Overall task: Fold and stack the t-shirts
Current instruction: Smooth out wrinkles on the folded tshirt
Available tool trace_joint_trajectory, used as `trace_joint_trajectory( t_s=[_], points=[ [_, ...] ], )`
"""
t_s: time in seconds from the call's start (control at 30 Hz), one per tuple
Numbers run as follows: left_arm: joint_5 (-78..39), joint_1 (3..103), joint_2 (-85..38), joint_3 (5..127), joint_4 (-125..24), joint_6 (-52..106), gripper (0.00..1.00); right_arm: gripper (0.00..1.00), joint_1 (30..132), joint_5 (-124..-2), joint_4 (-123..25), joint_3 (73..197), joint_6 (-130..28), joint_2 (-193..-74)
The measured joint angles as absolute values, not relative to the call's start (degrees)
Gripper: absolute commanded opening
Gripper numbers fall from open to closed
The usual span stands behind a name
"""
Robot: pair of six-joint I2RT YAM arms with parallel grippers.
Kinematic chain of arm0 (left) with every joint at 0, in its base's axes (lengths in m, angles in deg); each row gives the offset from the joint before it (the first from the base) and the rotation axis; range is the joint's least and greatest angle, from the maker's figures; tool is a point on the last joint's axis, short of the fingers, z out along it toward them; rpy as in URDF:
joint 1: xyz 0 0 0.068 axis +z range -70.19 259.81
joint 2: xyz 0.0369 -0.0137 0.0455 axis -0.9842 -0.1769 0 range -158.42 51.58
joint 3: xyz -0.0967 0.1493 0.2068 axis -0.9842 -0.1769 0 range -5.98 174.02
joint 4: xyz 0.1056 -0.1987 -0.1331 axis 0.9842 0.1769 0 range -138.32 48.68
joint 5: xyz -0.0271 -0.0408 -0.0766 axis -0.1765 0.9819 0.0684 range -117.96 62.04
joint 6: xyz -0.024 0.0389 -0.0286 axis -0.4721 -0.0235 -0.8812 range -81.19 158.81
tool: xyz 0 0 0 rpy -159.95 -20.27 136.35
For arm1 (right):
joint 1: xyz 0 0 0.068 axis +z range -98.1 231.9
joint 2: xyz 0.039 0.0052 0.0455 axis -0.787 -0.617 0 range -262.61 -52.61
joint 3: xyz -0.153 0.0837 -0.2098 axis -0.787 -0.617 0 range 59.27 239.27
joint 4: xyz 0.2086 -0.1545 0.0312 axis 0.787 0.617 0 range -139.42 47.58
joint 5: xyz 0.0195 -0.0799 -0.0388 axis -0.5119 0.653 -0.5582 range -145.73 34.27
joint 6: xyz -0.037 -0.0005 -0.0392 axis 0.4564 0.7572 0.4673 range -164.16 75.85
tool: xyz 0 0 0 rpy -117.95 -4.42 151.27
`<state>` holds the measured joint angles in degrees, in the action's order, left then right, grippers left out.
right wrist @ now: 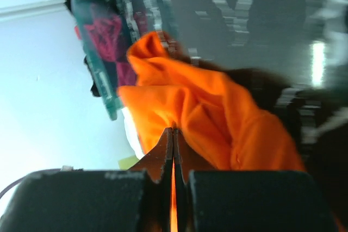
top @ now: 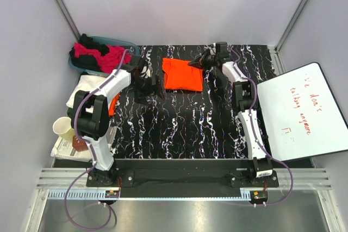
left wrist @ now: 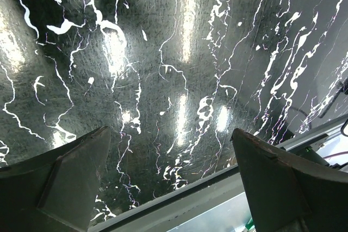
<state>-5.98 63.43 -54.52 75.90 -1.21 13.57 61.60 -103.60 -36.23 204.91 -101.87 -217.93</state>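
An orange t-shirt (top: 182, 74) lies partly folded at the back middle of the black marbled table. My right gripper (top: 194, 63) is at its right upper edge, shut on a pinch of the orange cloth (right wrist: 217, 112), which bunches in front of the jaws. My left gripper (top: 149, 88) is open and empty just left of the shirt, low over the table; its fingers (left wrist: 70, 177) frame bare tabletop. Magenta-pink and black shirts (top: 98, 54) lie heaped in the teal basket. A white shirt (top: 87, 88) lies folded left of the table with a bit of orange under my left arm.
The teal basket (top: 130, 44) stands at the back left. A white board with red writing (top: 302, 112) lies at the right. A paper cup (top: 63, 129) and a small jar stand on papers at the front left. Grey walls close in the cell.
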Motion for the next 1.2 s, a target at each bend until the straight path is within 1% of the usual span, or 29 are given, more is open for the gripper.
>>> trace_joint_trajectory(
  t_s=[0.17,0.27,0.5,0.63,0.67,0.73,0.83,0.9,1.07,1.2],
  points=[
    [-6.0,63.4,-54.5,76.9,-0.4,13.6,0.99,0.00,61.5,-103.2,-37.8,201.5,-103.0,-217.8],
    [-6.4,63.4,-55.1,81.4,0.7,14.0,0.99,0.00,61.5,-102.8,-37.6,200.6,-102.7,-217.2],
    [-6.5,63.3,-65.5,105.6,0.8,14.0,0.99,0.00,61.6,-101.7,-34.4,197.2,-98.8,-213.6],
    [-6.4,63.3,-73.0,115.0,-0.6,12.1,0.99,0.00,61.5,-101.2,-32.0,196.2,-97.3,-211.4],
    [-6.4,63.3,-74.5,115.9,-1.3,11.5,0.95,0.00,61.5,-101.2,-31.5,196.0,-97.1,-210.7],
    [-6.1,63.3,-77.5,116.9,-2.6,10.0,0.93,0.00,61.5,-101.2,-30.4,195.4,-96.7,-209.0],
    [-5.4,63.3,-82.2,117.3,-6.3,6.9,0.85,0.00,61.5,-101.2,-29.6,194.4,-96.1,-206.4],
    [-5.0,63.4,-86.0,118.7,-8.8,4.5,0.84,0.00,61.5,-101.2,-29.5,193.3,-95.6,-204.8],
    [-4.1,63.5,-95.7,127.3,-13.4,-0.7,0.82,0.00,61.5,-101.2,-28.8,190.5,-94.6,-202.9],
    [-4.1,63.9,-97.0,128.1,-16.1,-3.8,0.80,0.00,61.5,-101.1,-27.0,189.2,-94.3,-202.9]
  ],
)
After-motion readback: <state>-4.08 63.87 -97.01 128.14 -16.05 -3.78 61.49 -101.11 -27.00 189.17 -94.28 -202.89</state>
